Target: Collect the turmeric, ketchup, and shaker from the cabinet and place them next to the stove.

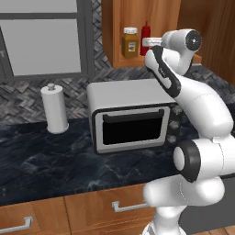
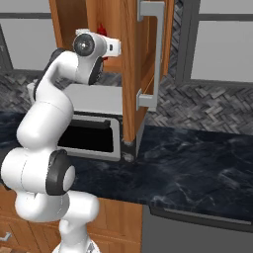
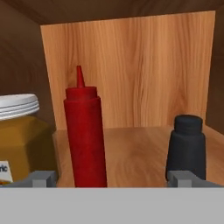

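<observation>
Reaching into the wall cabinet (image 1: pixel 114 41), the white arm's gripper (image 3: pixel 111 178) holds its jaws spread wide, gripping nothing. Seen from the hand, the ketchup (image 3: pixel 85 135) stands upright on the wooden shelf between the two fingertips, nearer the left one. The turmeric (image 3: pixel 19 138) sits just outside the left fingertip, and the shaker (image 3: pixel 187 146) stands directly behind the right one. Below the cabinet, a silver toaster oven (image 1: pixel 133 117) rests on the dark marble counter (image 1: pixel 46 156), a paper-towel roll (image 1: pixel 54 108) to its left.

On the turmeric jar (image 3: pixel 19 140), left of the ketchup bottle (image 3: pixel 85 135), a white label corner shows only the cut-off letters "ric"; nothing else is legible.
</observation>
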